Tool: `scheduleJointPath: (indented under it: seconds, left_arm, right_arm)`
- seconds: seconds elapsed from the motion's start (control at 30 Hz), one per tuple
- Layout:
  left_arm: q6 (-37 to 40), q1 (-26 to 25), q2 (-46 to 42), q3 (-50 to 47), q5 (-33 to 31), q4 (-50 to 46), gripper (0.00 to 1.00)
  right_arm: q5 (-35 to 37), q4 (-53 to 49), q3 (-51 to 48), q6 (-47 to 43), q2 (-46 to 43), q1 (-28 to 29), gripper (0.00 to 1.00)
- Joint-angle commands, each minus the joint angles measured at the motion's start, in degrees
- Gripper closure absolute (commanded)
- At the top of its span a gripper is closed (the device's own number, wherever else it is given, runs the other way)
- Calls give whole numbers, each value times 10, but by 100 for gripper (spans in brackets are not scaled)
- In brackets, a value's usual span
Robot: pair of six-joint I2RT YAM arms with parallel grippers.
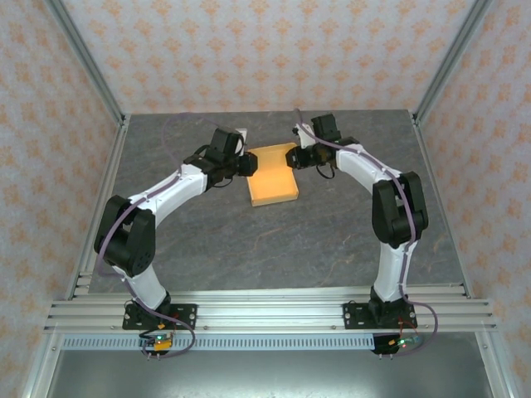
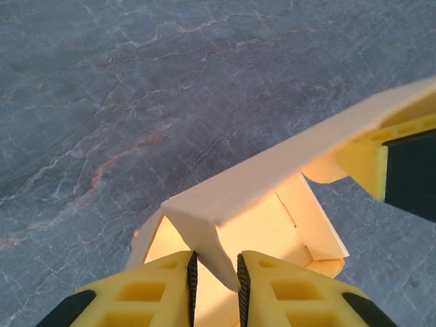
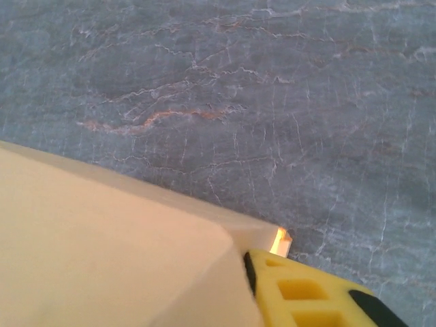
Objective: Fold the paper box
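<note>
Left wrist: left gripper (image 2: 215, 276) pinched onto paper box (image 2: 272, 187) flap; right gripper (image 1: 300, 156) at opposite end, grip undeterminable.

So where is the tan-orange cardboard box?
Top view: the tan-orange cardboard box sits at the far middle of the grey table, between the left end effector and the right end effector.

Paper box (image 3: 102, 252) against yellow finger (image 3: 300, 293), grey table (image 3: 272, 88) beyond.

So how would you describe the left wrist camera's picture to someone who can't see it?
Two yellow fingers of the left gripper pinch a flap of the half-folded tan paper box, whose inside is visible beneath the raised panel. A grey marbled table lies behind.
</note>
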Motion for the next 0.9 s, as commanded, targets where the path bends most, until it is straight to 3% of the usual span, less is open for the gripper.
scheduleJointPath:
  seconds: [0.0, 0.37, 0.6, 0.87]
  left_arm:
    - [-33, -13, 1, 11, -24, -10, 76]
    - [-165, -23, -12, -75, -2, 70, 72]
    - [-71, -23, -47, -30, -53, -20, 37]
    - [-7, -22, -58, -11, -105, -58, 30]
  right_arm:
    - [63, 36, -46, 70, -48, 27, 78]
    - [109, 150, -205, 85, -132, 50, 82]
    - [115, 141, -205, 80, -149, 50, 83]
    - [116, 125, -184, 77, -139, 50, 84]
